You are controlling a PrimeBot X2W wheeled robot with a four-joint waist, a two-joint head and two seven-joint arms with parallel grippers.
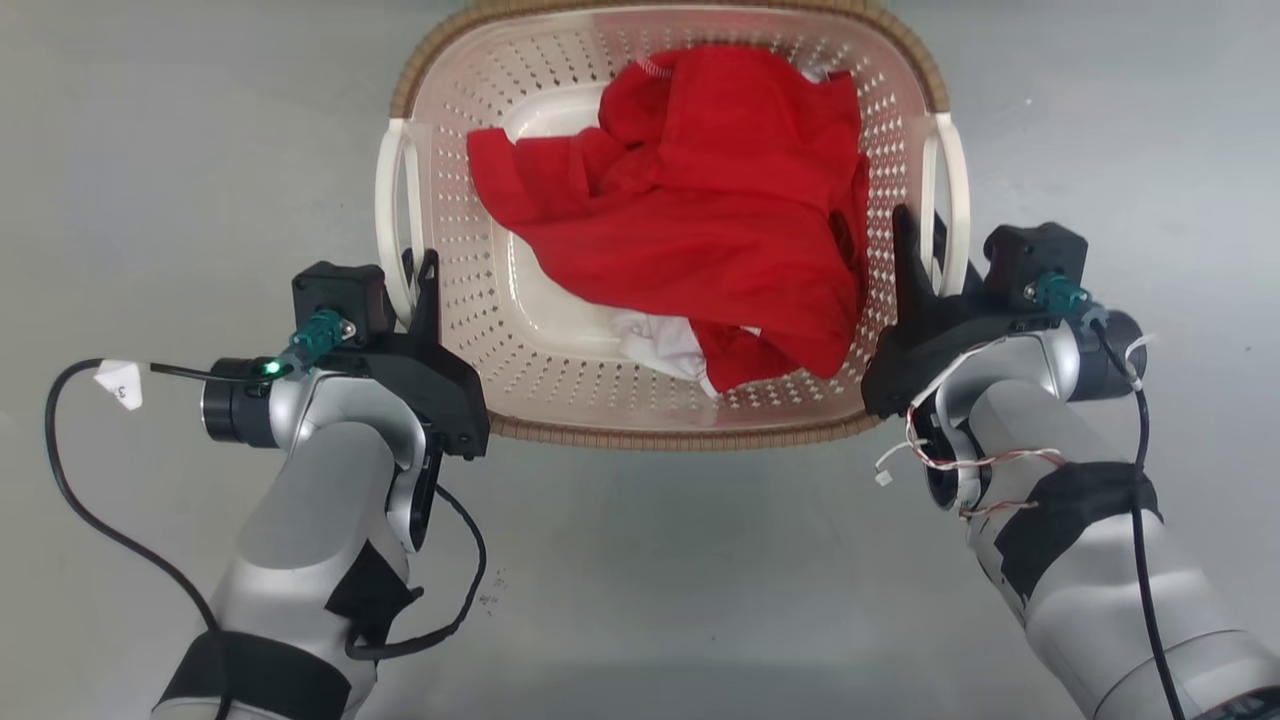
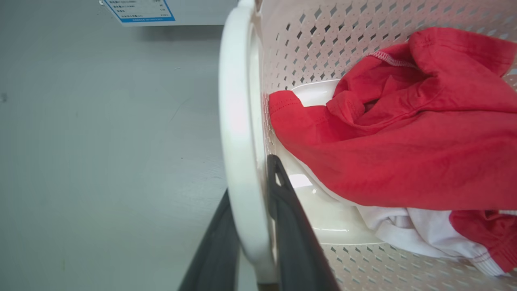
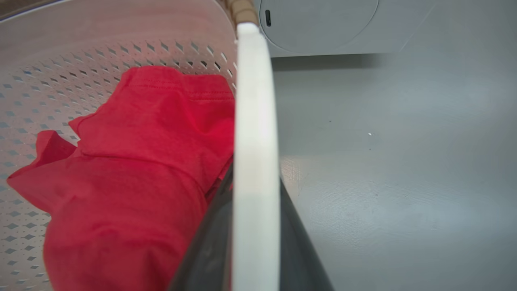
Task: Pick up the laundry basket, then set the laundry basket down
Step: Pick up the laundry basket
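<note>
The laundry basket (image 1: 680, 435) is cream-white with perforated sides and a brown woven rim, and it sits centred between my arms. A red garment (image 1: 700, 220) lies inside it over a white one (image 1: 660, 345). My left gripper (image 1: 412, 290) is shut on the basket's white left handle (image 1: 385, 210). In the left wrist view that handle (image 2: 238, 121) runs between the two dark fingers (image 2: 291, 226). My right gripper (image 1: 928, 265) is shut on the right handle (image 1: 955, 190). The right wrist view has this handle (image 3: 254, 141) between its fingers (image 3: 210, 246). I cannot tell whether the basket is off the floor.
Grey floor (image 1: 640, 580) surrounds the basket. A pale washer with a round door (image 3: 319, 24) stands beyond the basket's far side. Its blue-edged label (image 2: 139, 10) appears in the left wrist view. Loose cables hang from both forearms.
</note>
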